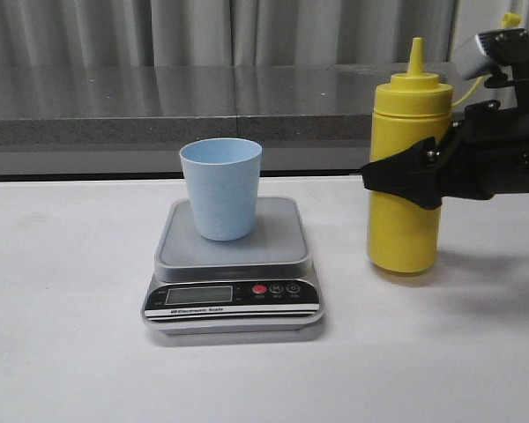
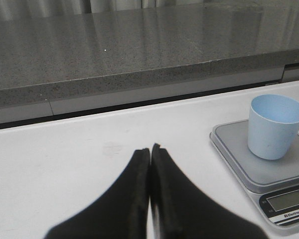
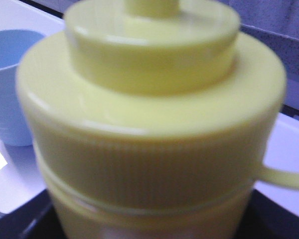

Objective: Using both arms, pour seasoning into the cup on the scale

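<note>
The pale blue cup [image 1: 220, 189] stands upright on the platform of the silver-grey scale [image 1: 280, 231]. To its right the yellow seasoning bottle [image 1: 404, 233] is held upright just above the white table, its small cap [image 1: 510, 19] hanging off behind on a tether. My right gripper [image 1: 404, 181] reaches in from the right at mid-height. Its dark fingers lie against both sides of the bottle [image 3: 149, 124], which fills the right wrist view. My left gripper [image 2: 150, 149] is shut on nothing, high over bare table well left of the scale [image 2: 239, 159] and cup [image 2: 275, 127]. It is outside the front view.
A grey stone ledge [image 1: 247, 106] with curtains behind it runs along the table's far edge. White tabletop [image 1: 70, 291] stretches left of the scale and in front of it.
</note>
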You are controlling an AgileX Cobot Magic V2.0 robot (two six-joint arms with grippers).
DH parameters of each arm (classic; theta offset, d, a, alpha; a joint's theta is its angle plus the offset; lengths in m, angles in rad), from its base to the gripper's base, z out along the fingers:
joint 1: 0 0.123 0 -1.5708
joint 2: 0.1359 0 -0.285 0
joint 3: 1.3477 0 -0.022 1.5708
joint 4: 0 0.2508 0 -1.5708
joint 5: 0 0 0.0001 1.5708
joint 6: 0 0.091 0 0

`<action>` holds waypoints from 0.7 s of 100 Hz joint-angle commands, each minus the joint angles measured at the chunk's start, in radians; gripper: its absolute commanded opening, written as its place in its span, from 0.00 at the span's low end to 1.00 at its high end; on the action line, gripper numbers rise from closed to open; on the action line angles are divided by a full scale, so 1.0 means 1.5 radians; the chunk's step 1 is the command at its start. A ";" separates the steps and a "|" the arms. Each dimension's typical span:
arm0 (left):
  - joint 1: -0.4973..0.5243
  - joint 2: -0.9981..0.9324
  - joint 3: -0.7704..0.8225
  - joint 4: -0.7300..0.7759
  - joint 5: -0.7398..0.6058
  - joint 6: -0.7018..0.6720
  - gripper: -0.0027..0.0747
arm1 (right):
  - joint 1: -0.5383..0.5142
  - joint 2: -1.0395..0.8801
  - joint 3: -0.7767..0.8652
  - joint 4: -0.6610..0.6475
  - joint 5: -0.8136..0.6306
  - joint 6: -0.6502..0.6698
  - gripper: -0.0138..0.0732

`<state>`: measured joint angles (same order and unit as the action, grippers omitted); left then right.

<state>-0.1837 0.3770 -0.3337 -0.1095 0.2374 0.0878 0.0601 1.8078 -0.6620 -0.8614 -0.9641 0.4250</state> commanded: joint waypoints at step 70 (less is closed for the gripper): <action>0.003 0.003 -0.019 -0.002 -0.055 0.001 0.01 | -0.003 0.017 -0.019 0.039 -0.081 -0.036 0.32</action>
<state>-0.1837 0.3770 -0.3337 -0.1095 0.2374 0.0878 0.0601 1.8728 -0.6688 -0.8291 -1.0114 0.3840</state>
